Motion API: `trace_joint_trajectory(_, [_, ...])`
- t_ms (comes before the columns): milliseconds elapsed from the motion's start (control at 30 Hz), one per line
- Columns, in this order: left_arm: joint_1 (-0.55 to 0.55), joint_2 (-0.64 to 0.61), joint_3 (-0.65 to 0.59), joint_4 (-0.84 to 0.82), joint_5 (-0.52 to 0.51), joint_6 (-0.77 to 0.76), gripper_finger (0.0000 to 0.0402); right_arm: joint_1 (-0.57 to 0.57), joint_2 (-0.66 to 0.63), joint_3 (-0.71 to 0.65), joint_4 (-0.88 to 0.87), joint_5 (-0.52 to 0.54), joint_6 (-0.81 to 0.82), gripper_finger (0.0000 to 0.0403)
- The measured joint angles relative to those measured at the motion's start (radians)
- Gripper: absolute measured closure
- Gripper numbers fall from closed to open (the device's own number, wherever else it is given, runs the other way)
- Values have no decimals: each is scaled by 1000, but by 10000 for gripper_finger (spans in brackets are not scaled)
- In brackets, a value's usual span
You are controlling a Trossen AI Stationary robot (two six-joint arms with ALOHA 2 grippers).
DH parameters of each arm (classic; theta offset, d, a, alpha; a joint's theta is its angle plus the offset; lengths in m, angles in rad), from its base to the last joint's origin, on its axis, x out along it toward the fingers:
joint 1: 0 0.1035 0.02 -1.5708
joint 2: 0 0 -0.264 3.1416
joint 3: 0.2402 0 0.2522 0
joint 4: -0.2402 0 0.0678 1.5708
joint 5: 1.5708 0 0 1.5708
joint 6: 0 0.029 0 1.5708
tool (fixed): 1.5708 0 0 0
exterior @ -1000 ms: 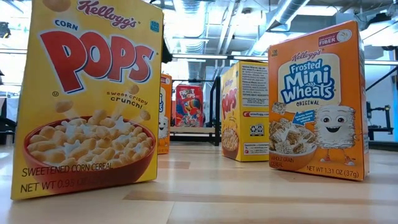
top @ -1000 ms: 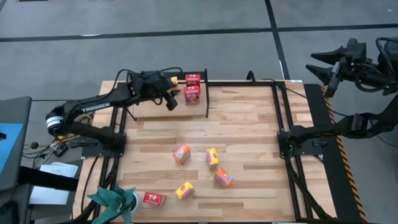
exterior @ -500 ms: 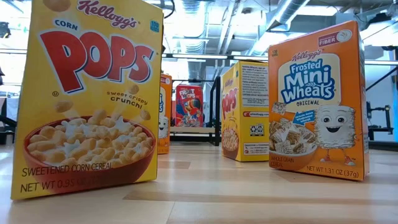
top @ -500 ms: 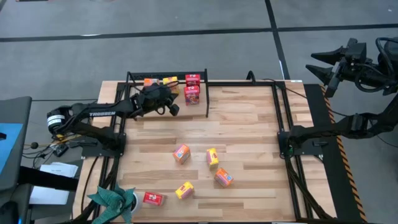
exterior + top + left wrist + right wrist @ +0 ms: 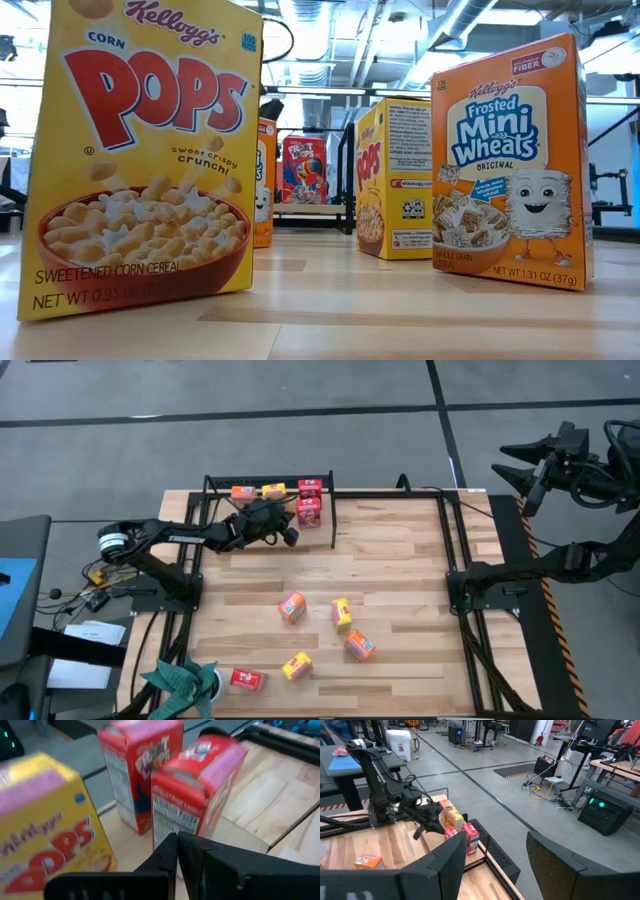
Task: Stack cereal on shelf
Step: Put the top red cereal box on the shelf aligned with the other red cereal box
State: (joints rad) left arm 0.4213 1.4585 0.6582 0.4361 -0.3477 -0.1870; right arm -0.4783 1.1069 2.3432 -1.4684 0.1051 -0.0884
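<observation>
Just beyond left end effector (image 5: 176, 851): red cereal boxes (image 5: 192, 787).

- Shelf (image 5: 225, 483): black tube frame, pale wood board.
- On the shelf: an orange box (image 5: 243, 492), a yellow box (image 5: 273, 490), two red boxes (image 5: 309, 501).
- Table (image 5: 400, 560): light wood planks, black edging.
- Corn Pops box (image 5: 140, 150): yellow, red lettering, red bowl.
- Mini-Wheats box (image 5: 510, 160): orange, blue-and-white lettering.
- Arms: dark.
- Floor (image 5: 300, 440): grey, with dark lines.
</observation>
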Motion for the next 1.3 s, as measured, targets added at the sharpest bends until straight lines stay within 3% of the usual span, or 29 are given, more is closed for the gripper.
trace_joint_trajectory(1300, [51, 15, 1, 87, 19, 3, 401, 0, -2, 0, -16, 0, -28, 171])
